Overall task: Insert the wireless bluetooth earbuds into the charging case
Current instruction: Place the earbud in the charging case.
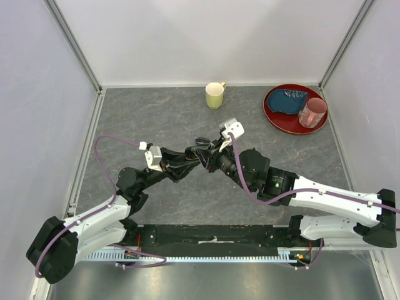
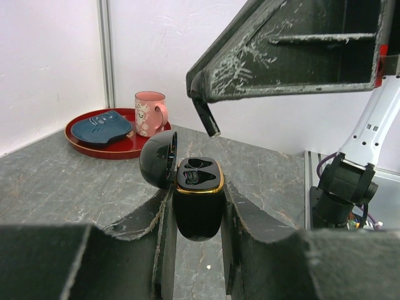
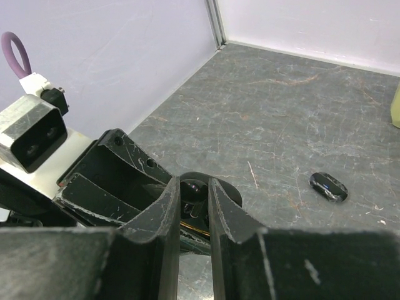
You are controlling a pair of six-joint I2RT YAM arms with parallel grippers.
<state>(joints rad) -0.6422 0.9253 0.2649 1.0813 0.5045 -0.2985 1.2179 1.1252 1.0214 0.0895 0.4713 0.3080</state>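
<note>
Grey, veined stone covers the table [image 1: 156,119], closed in by plain white walls [image 1: 206,37] with aluminium posts in the corners. At the far edge stands a yellow mug [image 1: 215,95]. To its right sits a red tray [image 1: 270,115] carrying a dark blue dish [image 1: 292,100] and a pink mug [image 1: 312,112]. All of these are well apart from the middle of the table, where the two arms meet tip to tip.

The left gripper [image 2: 196,195] is clamped on the charging case [image 2: 199,215] and holds it upright, with one finger pressed to each side. The lid [image 2: 157,159] is swung open to the left on its hinge, so the gold-rimmed top and its two dark sockets face up. Something glints in the nearer socket, but I cannot tell whether an earbud sits there.

The right gripper [image 3: 194,185] hangs just above that open top, between the camera and the sockets. Its fingers are only a narrow slit apart. A black rounded shape shows in the slit. I cannot tell whether it is pinched there or belongs to the case underneath.

A glossy black oval object lies flat on the bare stone, off to the right of the right gripper's fingers and clear of the case. Purple cables [image 1: 109,140] loop along both arms. The stone shows pale scratches and reddish veins.
</note>
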